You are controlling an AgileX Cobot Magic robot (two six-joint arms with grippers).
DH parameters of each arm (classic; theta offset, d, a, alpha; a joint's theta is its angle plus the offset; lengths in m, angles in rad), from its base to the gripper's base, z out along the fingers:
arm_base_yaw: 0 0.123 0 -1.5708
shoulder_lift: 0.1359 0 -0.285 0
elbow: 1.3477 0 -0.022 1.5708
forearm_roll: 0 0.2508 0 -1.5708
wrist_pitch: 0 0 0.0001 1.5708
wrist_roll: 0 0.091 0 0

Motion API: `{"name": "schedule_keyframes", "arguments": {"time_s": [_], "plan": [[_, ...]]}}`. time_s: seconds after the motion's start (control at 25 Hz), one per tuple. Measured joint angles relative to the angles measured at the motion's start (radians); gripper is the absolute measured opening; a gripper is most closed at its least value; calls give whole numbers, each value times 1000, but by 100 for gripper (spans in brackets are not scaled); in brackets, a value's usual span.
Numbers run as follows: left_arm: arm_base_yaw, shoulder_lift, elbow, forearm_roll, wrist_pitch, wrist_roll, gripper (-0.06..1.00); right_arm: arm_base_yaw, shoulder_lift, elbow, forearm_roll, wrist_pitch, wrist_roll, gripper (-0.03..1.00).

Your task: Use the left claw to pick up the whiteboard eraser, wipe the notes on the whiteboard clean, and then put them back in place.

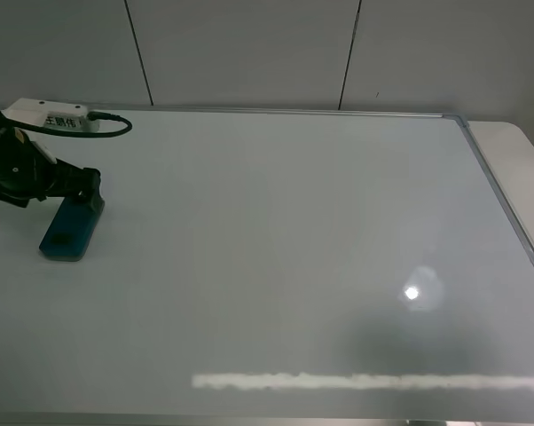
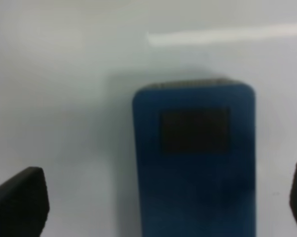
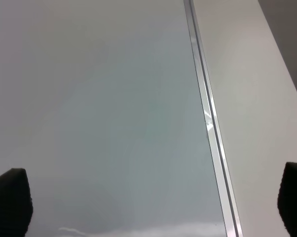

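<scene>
Left hand (image 1: 88,191) low over the whiteboard (image 1: 276,248), at the near end of the whiteboard eraser (image 1: 70,231). Fingers spread wide in the left wrist view, one dark fingertip (image 2: 20,200) well clear of the eraser's one long side, the other barely showing at the frame edge beyond the opposite side. No squeeze on the teal block; lying flat on the board directly ahead of the hand and between its fingers, long axis running away from the wrist. Whether a fingertip touches the block's near end: not readable from the high view.

No red notes to be found anywhere on the glossy surface, only a lamp glare and a bright reflected strip far from the hand. Judged from that: wiping likely done, eraser set down near the board's left edge, beside the left arm's white labelled part (image 1: 50,115) and its black cable (image 1: 103,124), out of the writing area.

Right hand (image 3: 148,207) also spread, both tips at the frame corners, parked above the board's silver frame (image 3: 207,123) where it meets the pale bench (image 3: 257,108), well apart from the eraser and idle, the job being the left arm's alone.
</scene>
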Motion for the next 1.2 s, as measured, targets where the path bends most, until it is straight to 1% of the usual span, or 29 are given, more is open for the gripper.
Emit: {"name": "schedule_keyframes", "arguments": {"time_s": [0.12, 0.36, 0.64, 0.88, 1.04, 1.12, 1.2], "plan": [[0, -108, 0, 0, 50, 3, 99, 0, 0, 0, 0, 0, 0, 99], [0, -437, 0, 6, 218, 3, 99, 0, 0, 0, 0, 0, 0, 99], [0, -857, 0, 66, 353, 4, 99, 0, 0, 0, 0, 0, 0, 99], [0, -1180, 0, 118, 445, 7, 99, 0, 0, 0, 0, 0, 0, 99], [0, -1340, 0, 123, 517, 7, 99, 0, 0, 0, 0, 0, 0, 99], [0, -1395, 0, 124, 574, 9, 99, 0, 0, 0, 0, 0, 0, 99], [0, -1436, 0, 124, 660, 12, 99, 0, 0, 0, 0, 0, 0, 99]]}}
